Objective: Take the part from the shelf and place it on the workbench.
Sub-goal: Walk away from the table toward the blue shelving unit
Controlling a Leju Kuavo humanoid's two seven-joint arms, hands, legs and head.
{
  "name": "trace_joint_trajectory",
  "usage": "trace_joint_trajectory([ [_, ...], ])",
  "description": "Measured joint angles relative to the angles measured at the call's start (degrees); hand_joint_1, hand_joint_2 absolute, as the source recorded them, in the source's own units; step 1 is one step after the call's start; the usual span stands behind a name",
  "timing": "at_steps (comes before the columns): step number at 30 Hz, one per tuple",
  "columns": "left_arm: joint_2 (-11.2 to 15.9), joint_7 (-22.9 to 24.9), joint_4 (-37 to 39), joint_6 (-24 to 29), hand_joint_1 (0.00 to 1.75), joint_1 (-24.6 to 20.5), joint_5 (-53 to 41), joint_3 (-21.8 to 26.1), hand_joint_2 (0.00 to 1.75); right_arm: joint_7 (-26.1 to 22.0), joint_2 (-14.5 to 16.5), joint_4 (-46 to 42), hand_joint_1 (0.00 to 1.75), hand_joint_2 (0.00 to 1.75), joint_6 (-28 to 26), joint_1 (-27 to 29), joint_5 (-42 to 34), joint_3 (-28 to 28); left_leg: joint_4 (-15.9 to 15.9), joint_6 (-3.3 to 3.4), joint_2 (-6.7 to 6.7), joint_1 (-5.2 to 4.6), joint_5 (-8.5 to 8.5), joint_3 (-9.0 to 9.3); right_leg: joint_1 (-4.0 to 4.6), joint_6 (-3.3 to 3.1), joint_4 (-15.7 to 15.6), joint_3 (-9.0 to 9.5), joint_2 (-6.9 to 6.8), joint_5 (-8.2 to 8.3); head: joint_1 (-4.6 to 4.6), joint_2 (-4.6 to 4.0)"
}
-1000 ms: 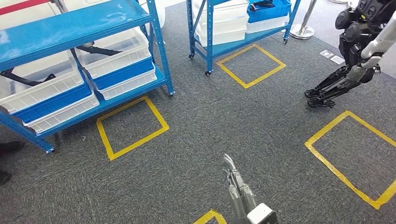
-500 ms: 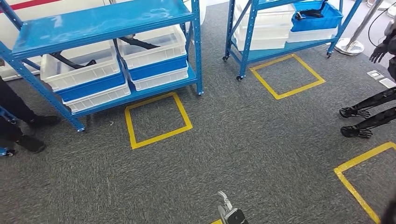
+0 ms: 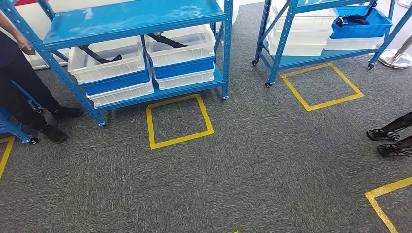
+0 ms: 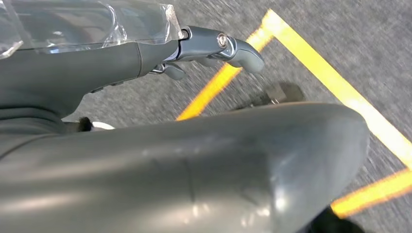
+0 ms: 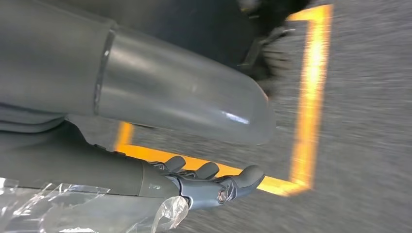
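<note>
Both hands hang at the robot's sides above the grey carpet. Seen from its wrist, the left hand (image 4: 214,48) holds nothing; its grey thumb juts out and the darker fingers seem loosely curled beneath, though the angle is too poor to say whether it is open or closed. The right hand (image 5: 204,182) looks much the same from its own wrist: nothing in it, fingers gently bent, state not clear. Yellow tape lines (image 5: 311,87) cross the carpet under each hand.

From the head view, a blue metal shelf rack (image 3: 131,17) stands ahead at the left, with a yellow taped square (image 3: 179,121) on the carpet just before it. On its lower shelf sit stacked white and blue plastic bins (image 3: 109,73), and a long black curved part (image 3: 99,56) lies in the top left bin, another in the bin beside it. A second blue rack (image 3: 291,58) stands to the right. A person in dark trousers (image 3: 24,92) stands at the left end of the first rack.
</note>
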Motion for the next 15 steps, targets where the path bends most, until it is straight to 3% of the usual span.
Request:
trace_joint_trajectory([
  [3, -0.7, 0.7, 0.0, 0.7, 0.0, 0.0, 0.0, 0.0, 0.0, 1.1, 2.2, 7.0, 0.0, 0.0, 0.6, -0.9, -0.7, 0.1, -1.2, 0.47, -0.35, 0.61, 0.5, 1.16, -0.07, 0.86, 1.9, -0.36, 1.41, -1.51, 0.04, 0.0],
  [4, -1.0, 0.8, 0.0, 0.8, 0.0, -0.1, 0.0, 0.0, 0.0, 2.1, 2.7, 9.1, 0.0, 0.0, 0.7, -1.1, -0.8, 0.2, -1.5, 0.64, -0.46, 0.83, 0.62, 1.51, -0.08, 1.02, 4.7, -1.69, 2.27, -3.05, 0.07, 0.0],
  [6, -1.4, 0.8, 0.0, 0.7, 0.0, -0.3, 0.1, 0.0, 0.0, 5.0, 3.8, 13.1, 0.0, 0.0, 1.0, -1.6, -1.1, 0.3, -1.6, 0.95, -0.72, 0.78, 0.49, 1.62, -0.1, 1.26, 12.8, -6.04, 3.21, -6.65, 0.1, 0.01],
  [7, -1.6, 0.8, 0.0, 0.6, 0.0, -0.3, 0.3, 0.0, 0.0, 6.4, 4.2, 14.8, 0.0, 0.0, 1.1, -1.8, -1.1, 0.4, -1.6, 0.99, -0.9, 0.77, 0.41, 1.67, -0.13, 1.4, 15.8, -7.81, 3.29, -7.46, 0.1, 0.01],
  [8, -1.6, 0.8, 0.0, 0.5, 0.0, -0.3, 0.4, 0.0, 0.0, 7.6, 4.6, 16.3, 0.0, 0.0, 1.2, -2.0, -1.1, 0.4, -1.5, 0.94, -1.15, 0.81, 0.31, 1.74, -0.17, 1.53, 16.7, -8.56, 3.29, -7.07, 0.1, 0.01],
  [9, -1.7, 0.8, 0.0, 0.4, 0.0, -0.2, 0.5, 0.0, 0.0, 8.6, 4.9, 17.7, 0.0, 0.0, 1.1, -2.2, -1.0, 0.5, -1.5, 0.8, -1.4, 0.92, 0.2, 1.89, -0.22, 1.66, 15.2, -8.05, 3.29, -5.55, 0.1, 0.01],
  [11, -1.8, 0.8, 0.0, 0.3, 0.0, -0.2, 0.8, 0.0, 0.0, 10.4, 5.7, 20.2, 0.0, 0.0, 0.5, -2.6, -1.0, 0.7, -1.1, 0.23, -1.89, 1.13, -0.22, 2.2, -0.51, 1.96, 7.0, -4.31, 3.5, -1.18, 0.1, 0.01],
  [12, -1.9, 0.8, 0.0, 0.2, 0.0, -0.2, 1.0, 0.0, 0.0, 11.2, 6.1, 21.3, 0.0, 0.0, 0.0, -2.8, -1.0, 0.8, -0.8, -0.15, -2.1, 1.07, -0.55, 2.22, -0.65, 1.9, 3.5, -2.63, 3.77, 0.26, 0.1, 0.01],
  [13, -1.9, 0.9, 0.0, 0.2, 0.0, -0.2, 1.2, 0.0, 0.0, 12.0, 6.5, 22.3, 0.0, 0.0, -0.6, -2.9, -1.0, 0.9, -0.6, -0.5, -2.24, 0.95, -0.82, 2.19, -0.73, 1.68, 1.2, -1.56, 3.99, 0.99, 0.08, 0.01],
  [15, -2.0, 0.8, 0.0, 0.2, 0.0, -0.2, 1.7, 0.0, 0.0, 12.8, 7.2, 24.1, 0.0, 0.0, -1.3, -3.2, -1.1, 1.1, -0.4, -1.03, -2.39, 0.78, -1.39, 2.1, -0.55, 0.8, 0.4, -1.25, 4.18, 0.81, 0.01, 0.01],
])
